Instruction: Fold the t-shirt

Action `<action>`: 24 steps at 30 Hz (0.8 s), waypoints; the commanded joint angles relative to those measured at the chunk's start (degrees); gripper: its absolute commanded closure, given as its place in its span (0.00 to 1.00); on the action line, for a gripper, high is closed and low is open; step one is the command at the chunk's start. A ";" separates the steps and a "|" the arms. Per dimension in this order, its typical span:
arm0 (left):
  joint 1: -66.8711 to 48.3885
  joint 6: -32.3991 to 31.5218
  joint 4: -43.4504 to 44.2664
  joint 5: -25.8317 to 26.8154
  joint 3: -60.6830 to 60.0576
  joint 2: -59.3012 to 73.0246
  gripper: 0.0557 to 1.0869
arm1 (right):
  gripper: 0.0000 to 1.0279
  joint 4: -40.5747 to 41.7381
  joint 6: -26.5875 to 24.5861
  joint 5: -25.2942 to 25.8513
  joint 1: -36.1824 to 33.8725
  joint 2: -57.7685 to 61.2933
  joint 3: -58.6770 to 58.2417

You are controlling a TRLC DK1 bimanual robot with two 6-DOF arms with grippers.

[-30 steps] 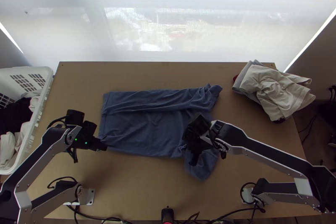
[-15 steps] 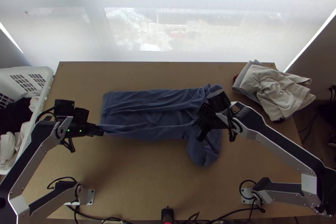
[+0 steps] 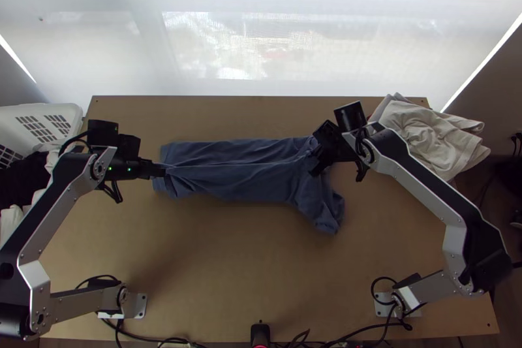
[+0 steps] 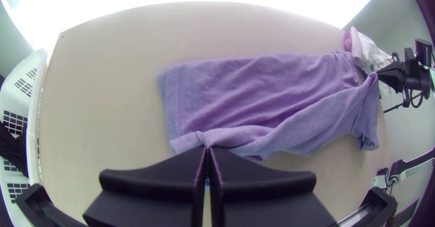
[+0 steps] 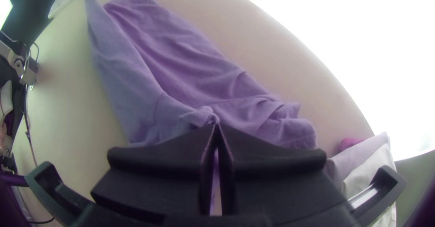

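"What do you see from the top?"

"The blue t-shirt [image 3: 241, 181] is stretched sideways across the middle of the table [image 3: 215, 269], some of it raised between the two arms. The left gripper [image 3: 163, 170] is at its left end, and the right gripper [image 3: 315, 169] is over toward the other end. Just past that, a loose bit sticks out toward the near edge."

"Anything around it?"

"A white basket [image 3: 73, 115] at the left side, with dark and pale clothes in it, and a rumpled pile of pale clothes [image 3: 421, 127] at the far right corner."

"And the left wrist view?"

"There the left gripper [image 4: 207, 149] has its jaws closed on a bit of the shirt's edge, near the hem corner. A narrow raised strip runs from there across to the right gripper, which pinches the shirt too. Behind the strip, the rest lies fairly flat on the table, with soft creases."

"How about the right wrist view?"

"The right gripper [image 5: 217, 126] has its jaws pinching a small gathered knot of the shirt. One side of the cloth slopes away from it, pulled taut toward the left arm. On the other side it's bunched in little folds, with the pile close by."
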 commanded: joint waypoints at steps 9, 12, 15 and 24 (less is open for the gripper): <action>1.37 -0.01 -0.10 -2.32 17.52 17.47 0.97 | 0.97 -2.41 -3.29 -1.68 -7.19 16.76 18.28; 1.37 0.08 -0.36 -3.20 21.13 20.81 0.97 | 0.97 -3.55 -4.17 -1.68 -7.72 20.28 21.89; 1.37 0.08 -0.98 -3.64 24.82 24.41 0.97 | 0.97 -5.40 -4.78 -1.68 -8.42 24.58 27.25; 1.37 0.34 -2.12 -5.40 31.85 33.47 0.97 | 0.97 -13.74 -5.57 -1.59 -10.97 39.79 46.85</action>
